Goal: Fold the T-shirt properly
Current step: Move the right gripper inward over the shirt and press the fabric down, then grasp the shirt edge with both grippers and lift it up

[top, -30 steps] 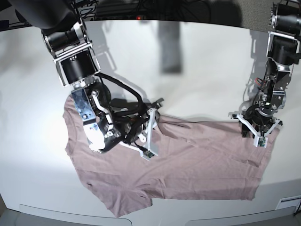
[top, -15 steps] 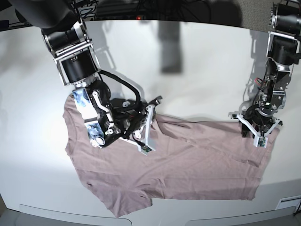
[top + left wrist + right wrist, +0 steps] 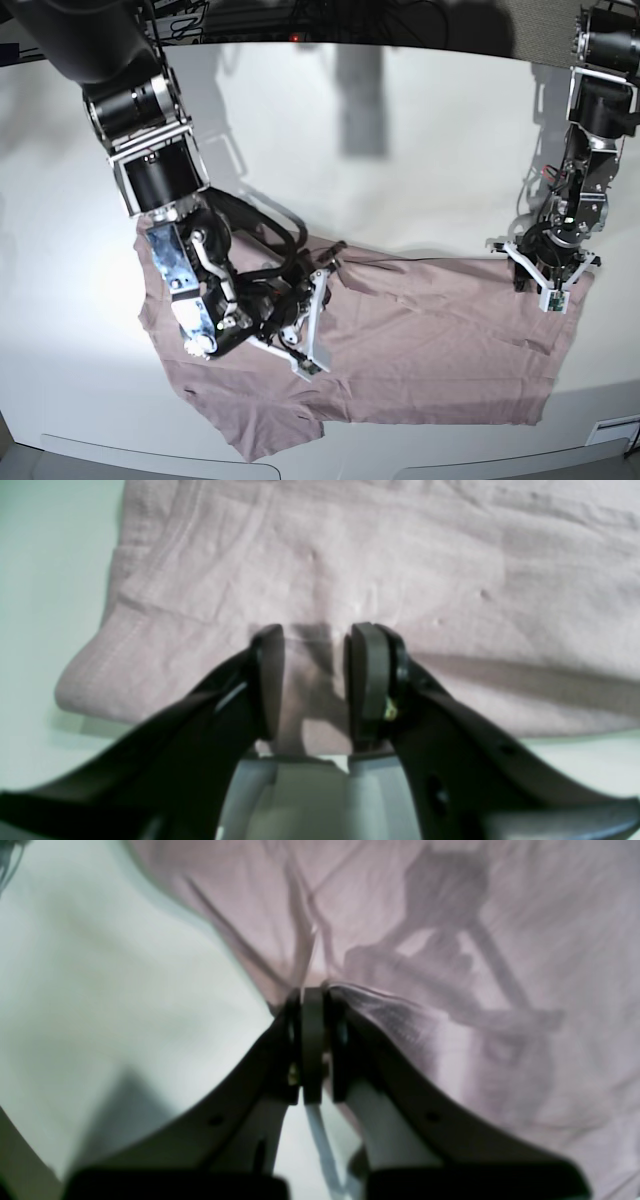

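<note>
The dusty pink T-shirt (image 3: 430,340) lies spread on the white table (image 3: 400,150), reaching from the left arm's side to the right arm's side of the base view. My right gripper (image 3: 318,318) is shut on the shirt's upper edge near the middle. The right wrist view shows its fingers pressed together (image 3: 312,1000), with creases in the shirt (image 3: 500,940) running out from the pinch. My left gripper (image 3: 547,272) stands over the shirt's far right corner. Its fingers (image 3: 370,680) are apart, with hemmed cloth (image 3: 400,555) lying flat beneath and between them.
The table's front edge has grey panels (image 3: 150,450) along the bottom of the base view. Dark equipment and cables (image 3: 330,20) sit behind the table. Bare white table surface lies left of the hem corner (image 3: 45,605).
My right gripper has shut on the shirt's edge and moved toward the front of the table, pulling the cloth with it. The left arm has not moved.
</note>
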You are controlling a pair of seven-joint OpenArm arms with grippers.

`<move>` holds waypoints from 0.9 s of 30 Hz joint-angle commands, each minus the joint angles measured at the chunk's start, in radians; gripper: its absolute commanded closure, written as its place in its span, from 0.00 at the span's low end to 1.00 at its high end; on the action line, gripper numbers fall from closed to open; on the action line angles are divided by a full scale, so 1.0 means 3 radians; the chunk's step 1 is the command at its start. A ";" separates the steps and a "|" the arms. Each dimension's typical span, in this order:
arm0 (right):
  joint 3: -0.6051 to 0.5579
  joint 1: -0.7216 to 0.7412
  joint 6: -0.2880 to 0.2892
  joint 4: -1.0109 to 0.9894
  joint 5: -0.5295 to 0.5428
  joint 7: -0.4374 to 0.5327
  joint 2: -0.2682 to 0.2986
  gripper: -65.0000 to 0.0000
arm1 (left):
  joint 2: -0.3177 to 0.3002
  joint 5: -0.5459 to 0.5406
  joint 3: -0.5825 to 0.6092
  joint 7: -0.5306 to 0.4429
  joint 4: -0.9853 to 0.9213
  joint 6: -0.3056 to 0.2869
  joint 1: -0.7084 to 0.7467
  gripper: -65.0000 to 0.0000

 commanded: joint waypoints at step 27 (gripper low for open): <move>0.0963 0.0151 -0.0627 0.0047 -0.1466 0.0510 -0.0003 0.46 | -0.0032 0.0052 0.0000 0.0134 0.0006 0.0010 0.0019 0.67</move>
